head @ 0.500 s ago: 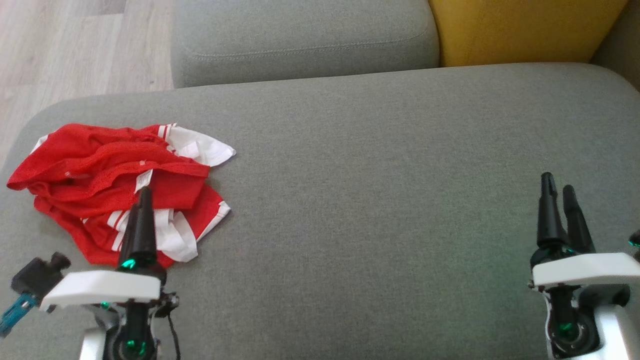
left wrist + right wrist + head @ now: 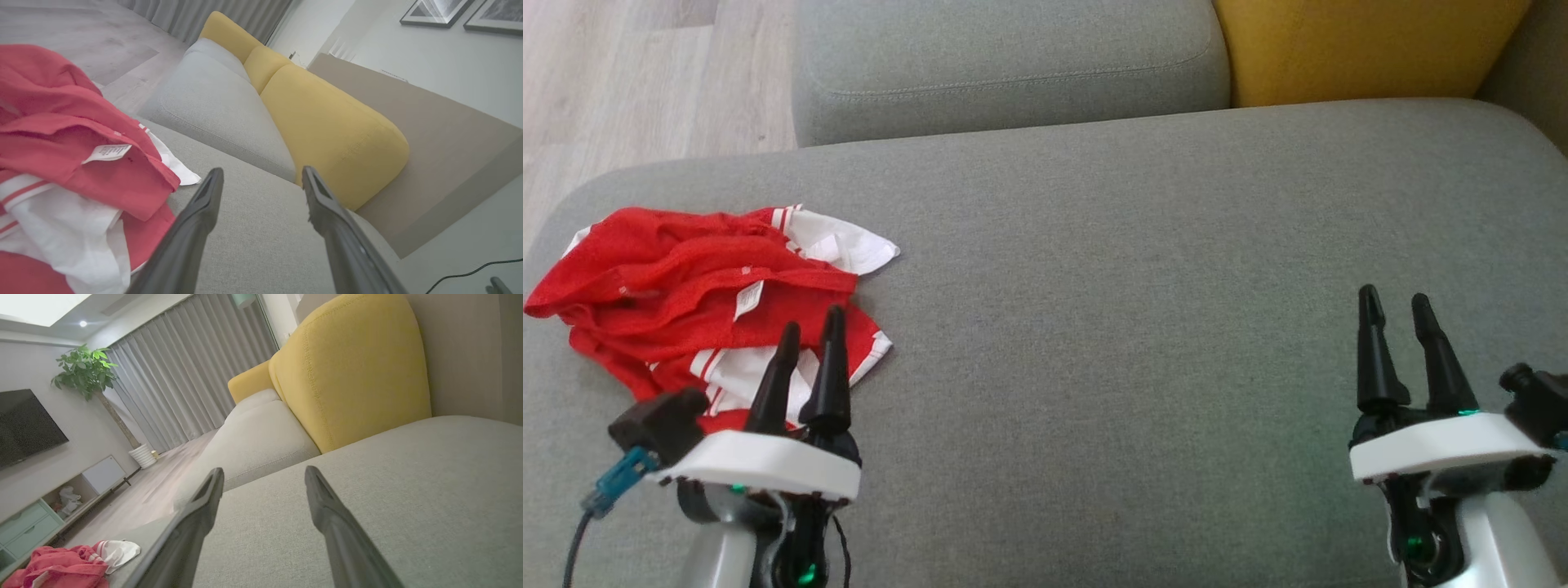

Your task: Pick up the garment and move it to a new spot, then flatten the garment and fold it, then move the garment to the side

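In your head view, the left claw [image 2: 813,320] stands released, its fingers spread over the near edge of the crumpled red-and-white garment [image 2: 686,302]. The garment lies at the left end of the grey sofa seat [image 2: 1094,286], and you cannot tell whether the claw touches the cloth. The right claw [image 2: 1393,294] is released too, empty, well apart at the right. Since the earlier frame the left claw has turned, so both fingers now show side by side, and the right claw sits further left. In your left wrist view, the spread fingers hold nothing, with the garment just left of them. In your right wrist view, the open claw frames bare seat, the garment far off at lower left.
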Robot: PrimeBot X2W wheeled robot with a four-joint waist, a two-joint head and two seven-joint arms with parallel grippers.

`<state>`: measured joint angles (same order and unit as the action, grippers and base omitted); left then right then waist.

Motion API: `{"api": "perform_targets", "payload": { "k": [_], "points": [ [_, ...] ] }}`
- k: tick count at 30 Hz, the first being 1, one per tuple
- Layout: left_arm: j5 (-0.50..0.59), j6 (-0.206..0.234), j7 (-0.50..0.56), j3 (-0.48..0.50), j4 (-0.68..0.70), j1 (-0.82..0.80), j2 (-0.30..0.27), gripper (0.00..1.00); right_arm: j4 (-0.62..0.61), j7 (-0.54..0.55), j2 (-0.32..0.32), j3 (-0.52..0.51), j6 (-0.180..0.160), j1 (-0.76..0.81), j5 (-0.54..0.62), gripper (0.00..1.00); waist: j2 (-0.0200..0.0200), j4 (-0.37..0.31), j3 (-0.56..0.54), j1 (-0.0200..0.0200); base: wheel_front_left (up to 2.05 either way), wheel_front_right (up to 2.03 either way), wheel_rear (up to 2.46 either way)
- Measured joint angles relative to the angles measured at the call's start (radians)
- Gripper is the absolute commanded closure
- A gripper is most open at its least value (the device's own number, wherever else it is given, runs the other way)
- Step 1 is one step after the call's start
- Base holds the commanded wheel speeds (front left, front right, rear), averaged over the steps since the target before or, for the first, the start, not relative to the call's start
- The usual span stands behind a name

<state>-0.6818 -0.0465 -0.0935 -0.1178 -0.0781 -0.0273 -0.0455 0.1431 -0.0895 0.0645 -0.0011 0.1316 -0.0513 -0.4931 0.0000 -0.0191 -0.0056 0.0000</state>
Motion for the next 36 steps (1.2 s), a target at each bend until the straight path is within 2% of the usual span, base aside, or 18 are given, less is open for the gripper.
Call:
{"api": "perform_targets", "payload": {
  "k": [5, 18, 24, 30, 36],
  "points": [
    [0.105, 0.051, -0.019, -0.065, 0.011, -0.009, -0.037, 0.00, 0.000, -0.018, 0.001, 0.017, 0.000, 0.000, 0.102, 0.00, 0.0000, -0.004, -0.001, 0.0000, 0.00, 0.00, 0.00],
    [0.264, 0.148, -0.050, -0.202, 0.002, -0.029, -0.111, 0.00, 0.009, -0.053, 0.000, 0.029, 0.000, -0.001, 0.302, 0.00, 0.0000, 0.000, -0.001, 0.0000, 0.00, 0.00, 0.00],
    [0.341, 0.209, -0.071, -0.265, -0.019, -0.046, -0.142, 0.00, 0.019, -0.069, -0.002, 0.031, 0.000, -0.002, 0.397, 0.00, 0.0000, 0.003, -0.002, 0.0000, 0.00, 0.00, 0.00],
    [0.356, 0.246, -0.084, -0.294, -0.010, -0.048, -0.143, 0.00, 0.022, -0.086, -0.009, 0.036, 0.000, -0.002, 0.425, 0.00, 0.0000, 0.006, -0.003, 0.0000, 0.00, 0.00, 0.00],
    [0.363, 0.248, -0.103, -0.285, 0.012, -0.047, -0.137, 0.00, 0.042, -0.108, -0.015, 0.035, 0.000, -0.002, 0.405, 0.00, 0.0000, 0.010, -0.008, 0.0000, 0.00, 0.00, 0.00]
  ]
}}
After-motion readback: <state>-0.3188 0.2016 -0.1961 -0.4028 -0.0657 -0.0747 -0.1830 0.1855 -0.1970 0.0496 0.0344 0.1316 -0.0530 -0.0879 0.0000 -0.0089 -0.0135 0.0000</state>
